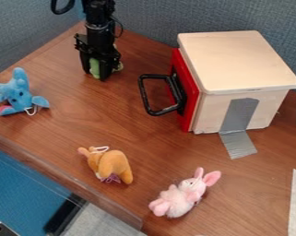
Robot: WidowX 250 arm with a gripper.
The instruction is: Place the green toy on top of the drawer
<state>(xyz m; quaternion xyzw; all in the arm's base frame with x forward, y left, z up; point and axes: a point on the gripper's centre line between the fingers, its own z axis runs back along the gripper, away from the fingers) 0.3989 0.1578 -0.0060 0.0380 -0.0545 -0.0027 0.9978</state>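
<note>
wood-grain tabletop under blue-grey partitions; the green toy sits within the gripper; you can't tell how far that is open or whether it grips; step 1, grasping, seems in hand; confirm hold, then lift and carry to the drawer top.

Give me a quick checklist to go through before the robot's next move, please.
1. Gripper at the green toy: ok.
2. Green toy firmly gripped: cannot tell.
3. Blue toy, orange toy and pink toy apart from the gripper: ok.
4. Tape running from the drawer unit's side to the table: ok.
5. Green toy on top of the drawer unit: not ok.
</note>
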